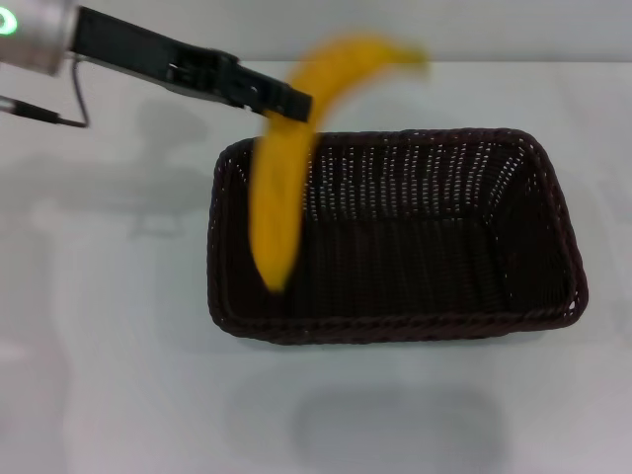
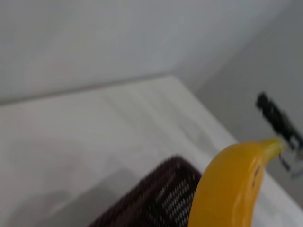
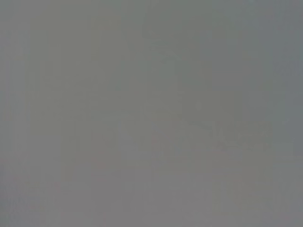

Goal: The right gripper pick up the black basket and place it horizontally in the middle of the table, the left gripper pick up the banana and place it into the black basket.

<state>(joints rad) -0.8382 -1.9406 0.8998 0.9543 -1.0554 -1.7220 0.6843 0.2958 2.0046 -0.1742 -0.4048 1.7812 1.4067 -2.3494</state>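
Note:
The black basket [image 1: 434, 237] lies lengthwise across the middle of the white table [image 1: 99, 375]. My left gripper [image 1: 293, 105] reaches in from the upper left and is opening, letting go of the yellow banana [image 1: 281, 188]. The banana is blurred and slants steeply over the left part of the basket, its lower end down inside the rim. The left wrist view shows the banana [image 2: 232, 189] close up, above a corner of the basket [image 2: 156, 203]. The right gripper is out of view, and the right wrist view shows only plain grey.
The table's far edge meets a grey wall [image 1: 513, 25] behind the basket. A small blurred black piece [image 2: 277, 120] shows beyond the banana's stem in the left wrist view; I cannot tell what it is.

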